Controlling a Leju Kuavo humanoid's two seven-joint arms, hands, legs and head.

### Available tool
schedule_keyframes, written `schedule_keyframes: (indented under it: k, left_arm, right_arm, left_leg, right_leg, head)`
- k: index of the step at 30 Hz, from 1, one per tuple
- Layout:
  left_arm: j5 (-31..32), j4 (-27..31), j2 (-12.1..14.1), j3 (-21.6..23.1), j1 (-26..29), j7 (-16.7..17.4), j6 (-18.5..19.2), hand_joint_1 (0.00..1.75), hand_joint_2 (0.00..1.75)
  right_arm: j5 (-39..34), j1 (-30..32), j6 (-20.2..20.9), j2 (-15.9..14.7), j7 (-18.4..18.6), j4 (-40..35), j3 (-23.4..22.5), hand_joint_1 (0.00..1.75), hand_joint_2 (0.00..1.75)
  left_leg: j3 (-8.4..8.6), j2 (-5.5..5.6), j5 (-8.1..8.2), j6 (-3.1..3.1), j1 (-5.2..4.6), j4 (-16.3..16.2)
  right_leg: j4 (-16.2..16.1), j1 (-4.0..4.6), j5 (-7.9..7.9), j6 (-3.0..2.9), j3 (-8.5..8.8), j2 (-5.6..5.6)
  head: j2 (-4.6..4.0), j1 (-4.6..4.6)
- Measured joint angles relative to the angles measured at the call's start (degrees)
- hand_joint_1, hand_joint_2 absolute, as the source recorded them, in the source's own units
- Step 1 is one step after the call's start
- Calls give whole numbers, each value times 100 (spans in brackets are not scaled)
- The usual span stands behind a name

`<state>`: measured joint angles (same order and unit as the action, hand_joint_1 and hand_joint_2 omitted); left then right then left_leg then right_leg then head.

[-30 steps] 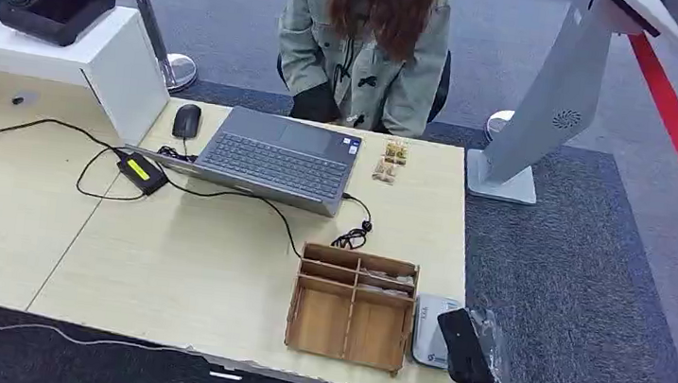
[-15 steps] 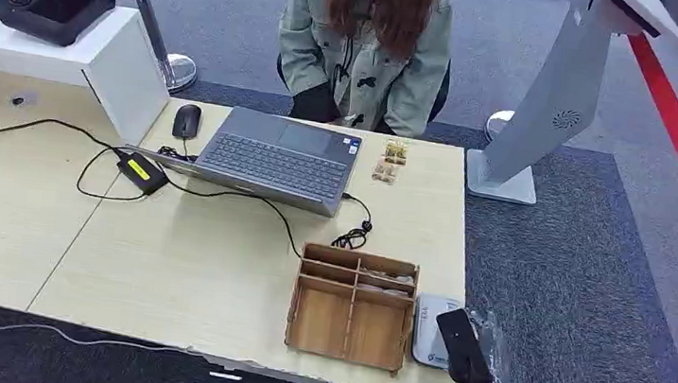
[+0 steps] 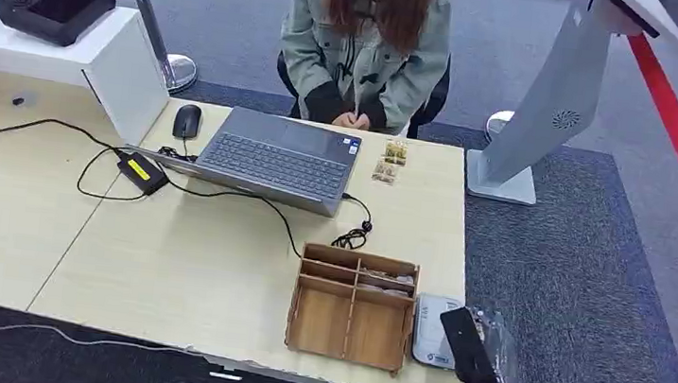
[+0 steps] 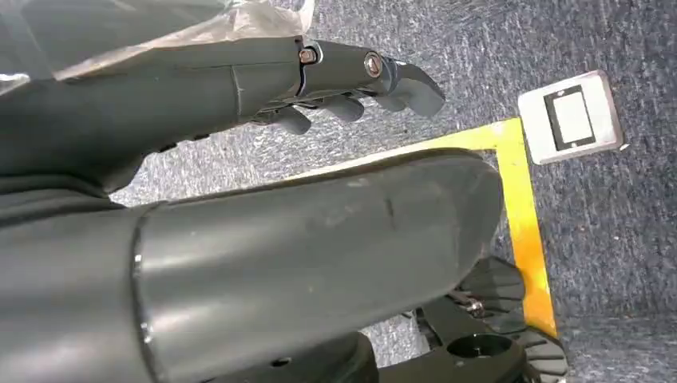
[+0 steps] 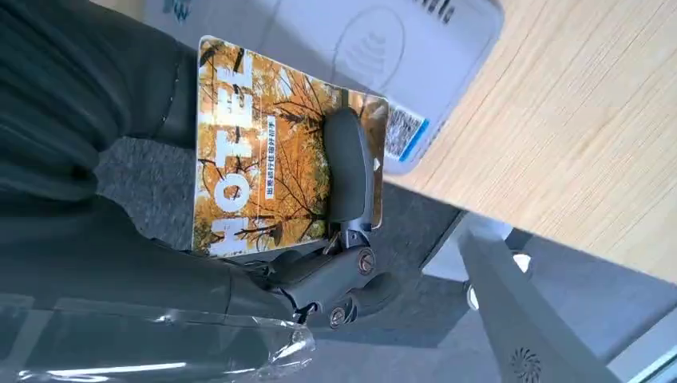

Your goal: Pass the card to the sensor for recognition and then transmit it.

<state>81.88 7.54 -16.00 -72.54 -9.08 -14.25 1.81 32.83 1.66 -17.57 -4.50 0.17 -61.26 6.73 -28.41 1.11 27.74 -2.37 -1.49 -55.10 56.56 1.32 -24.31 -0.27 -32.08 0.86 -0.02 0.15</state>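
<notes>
Right hand point(image 5: 319, 239): grips an orange hotel key card printed with autumn trees and white lettering point(image 5: 263, 159), one dark finger laid flat across its printed face, the palm side behind it. The flat press keeps the card rigid and its broad side turned toward the reader, which is probably what recognition needs.

In the head view the right hand point(image 3: 470, 357) hangs at the front right corner of the pale wooden desk point(image 3: 165, 268), the card partly overlapping the white rounded card sensor with a blue logo point(image 3: 429, 339), which lies just inside the desk's right edge. In the wrist view the card covers one end of the sensor; whether it touches the sensor cannot be told. Judgement: the reading step is in hand and the handover not yet begun.

Left hand point(image 4: 351, 80): hangs over grey carpet, fingers loosely curled, holding nothing; spare for this task.

Just beside the sensor, toward the desk's middle, stands a brown wooden divided tray point(image 3: 352, 307), seemingly card storage. Along the far edge, an open grey laptop point(image 3: 272, 158) faces a seated person in a grey-green jacket point(image 3: 365, 47), hands together at the desk edge, the likely receiver, so the card will need carrying across the desk past the tray.
</notes>
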Motion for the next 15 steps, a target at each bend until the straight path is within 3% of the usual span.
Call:
schedule_keyframes:
  k: [6, 15]
  left_arm:
    - [66, 0, 6, 0, 3, 2, 35, 0, 0]
    - [206, 0, 20, 0, 6, 20, 79, 0, 0]
  right_arm:
    - [439, 18, 264, -173, 439, -706, -271, 175, 175]
    - [827, -168, 813, -404, 1008, -2501, -728, 175, 175]
  left_leg:
    - [0, 0, 0, 0, -2, 0]
    - [-4, 0, -1, -1, -2, -1]
  right_leg:
    - [0, -2, 1, 1, -1, 0]
    - [0, -3, 3, 1, 1, 0]
  head:
    - [0, 0]
    - [0, -2]
